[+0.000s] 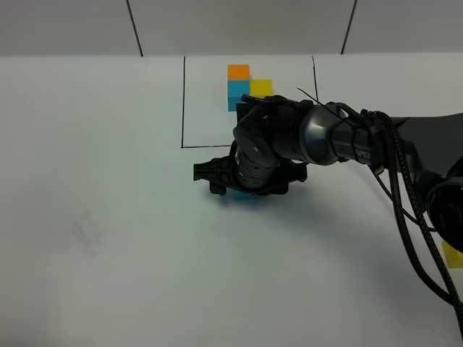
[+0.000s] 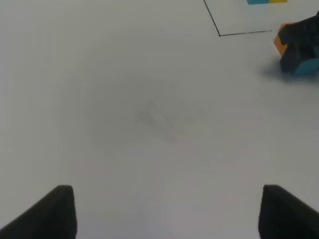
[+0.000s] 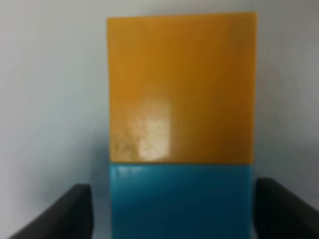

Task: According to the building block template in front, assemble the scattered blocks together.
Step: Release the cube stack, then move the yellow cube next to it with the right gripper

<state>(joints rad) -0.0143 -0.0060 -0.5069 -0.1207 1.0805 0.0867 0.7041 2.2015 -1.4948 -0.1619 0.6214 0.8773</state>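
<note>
While the template (image 1: 239,87) lies just beyond and my left gripper (image 2: 167,211) hangs spread far off, my right gripper (image 3: 172,211) stands spread astride the blue cube (image 3: 179,196), orange cube (image 3: 182,87) touching straight ahead, yellow cube (image 1: 454,255) well apart rightward, nearer this arm (image 1: 340,137).

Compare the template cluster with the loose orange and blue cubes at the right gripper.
The template cluster has three cubes, yellow included; the loose pair is only the orange cube and blue cube, with the loose yellow cube far off. The template cluster sits inside the black outline; the pair lies outside it, its blue cube between the fingers of the right gripper. Both join orange to blue.
</note>
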